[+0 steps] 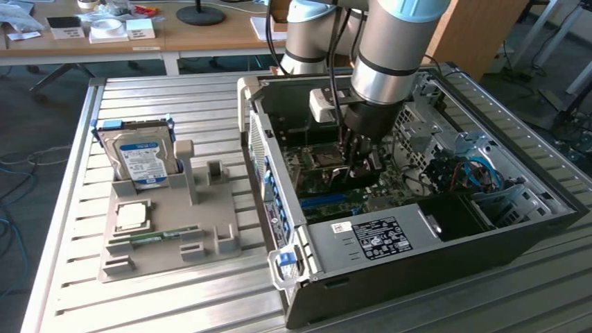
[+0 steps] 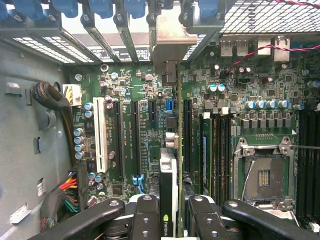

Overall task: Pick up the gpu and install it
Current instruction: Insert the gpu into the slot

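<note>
One gpu (image 2: 168, 185), a thin flat dark circuit card, is held on edge in the claw (image 2: 172, 205) of the silver and pale-blue robot arm (image 1: 393, 48). The two black fingers (image 2: 145, 217) are closed partway, one against each face of the card.

One open black metal computer case (image 1: 481, 257) is laid on its side on the grey slatted metal tabletop (image 1: 138, 298), toward the tabletop edge on the exterior view's right. The arm is reached down into it.

- The gpu is placed inside the case, upright over the green motherboard (image 2: 250, 75), among the long black expansion slots (image 2: 135, 135).
- Whether its lower edge is seated in a slot cannot be told.
- Its silvery metal bracket (image 2: 170, 42) is set against the case's rear wall, between the blue plastic clips (image 2: 102, 7).
- A square silver-framed processor socket (image 2: 263, 175) is seen near the card.
- A grey power supply box with a black label (image 1: 370, 236) is fitted at the case end nearest the tabletop's front edge.

One grey plastic holder (image 1: 176, 215) is set beside the case, toward the tabletop edge on the exterior view's left. Three items are kept in it:

- a silver hard drive with a blue-white label (image 1: 143, 163), stood upright
- a square silver processor chip (image 1: 132, 216), laid flat
- a narrow green memory stick (image 1: 152, 237), just beside the chip
</note>
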### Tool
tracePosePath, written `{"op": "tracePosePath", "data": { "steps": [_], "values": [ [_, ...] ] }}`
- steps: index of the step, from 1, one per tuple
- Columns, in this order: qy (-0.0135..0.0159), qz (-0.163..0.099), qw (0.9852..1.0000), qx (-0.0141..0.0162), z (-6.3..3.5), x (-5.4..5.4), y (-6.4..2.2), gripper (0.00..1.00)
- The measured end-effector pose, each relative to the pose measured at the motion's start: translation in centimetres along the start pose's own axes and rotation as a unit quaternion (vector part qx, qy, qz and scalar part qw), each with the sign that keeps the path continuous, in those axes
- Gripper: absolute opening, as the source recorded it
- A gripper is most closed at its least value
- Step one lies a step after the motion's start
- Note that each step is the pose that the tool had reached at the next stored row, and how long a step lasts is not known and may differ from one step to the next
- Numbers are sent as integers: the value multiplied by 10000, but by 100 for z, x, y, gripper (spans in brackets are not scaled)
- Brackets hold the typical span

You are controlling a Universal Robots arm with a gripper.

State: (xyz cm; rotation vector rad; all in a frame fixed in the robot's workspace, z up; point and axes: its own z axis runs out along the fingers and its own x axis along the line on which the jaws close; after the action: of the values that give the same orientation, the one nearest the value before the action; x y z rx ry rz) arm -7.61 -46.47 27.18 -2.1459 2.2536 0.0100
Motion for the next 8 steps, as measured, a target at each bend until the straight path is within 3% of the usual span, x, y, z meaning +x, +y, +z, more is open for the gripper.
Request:
{"op": "tracePosePath", "data": {
  "steps": [8],
  "values": [
    [0,0,10000,0,0,1,19,27]
  ]
}}
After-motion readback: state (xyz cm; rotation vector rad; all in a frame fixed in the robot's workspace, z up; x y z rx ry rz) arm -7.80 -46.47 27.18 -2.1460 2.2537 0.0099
